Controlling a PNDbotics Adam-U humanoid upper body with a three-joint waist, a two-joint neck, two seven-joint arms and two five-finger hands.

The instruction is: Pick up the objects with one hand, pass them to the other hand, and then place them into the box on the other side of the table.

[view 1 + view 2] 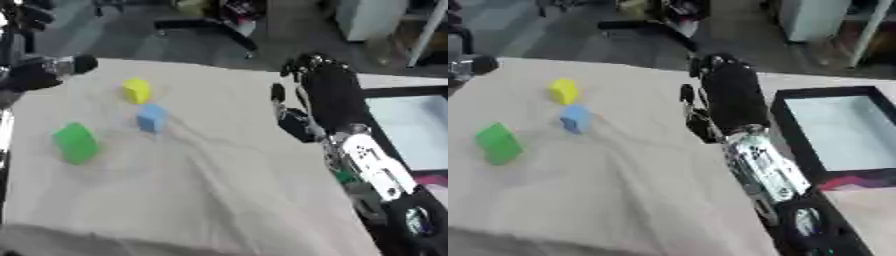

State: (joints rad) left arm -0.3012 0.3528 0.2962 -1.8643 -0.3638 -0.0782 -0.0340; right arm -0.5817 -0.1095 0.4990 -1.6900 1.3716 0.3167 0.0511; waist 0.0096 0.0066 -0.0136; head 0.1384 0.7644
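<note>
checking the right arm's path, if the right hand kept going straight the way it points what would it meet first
The right hand points toward the far table edge. Nothing on the cloth lies ahead of it; the way looks free until it passes over that edge, though depth is unclear.

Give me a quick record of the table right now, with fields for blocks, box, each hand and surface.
blocks: yellow block, blue block, green block, all on the cloth at the left, none held
box: black-rimmed box at the right edge, nothing visible inside
right hand: right hand held above the table beside the box, holding nothing visible
left hand: left hand at the far left edge, fingers unclear
surface: beige cloth, wrinkled
</note>
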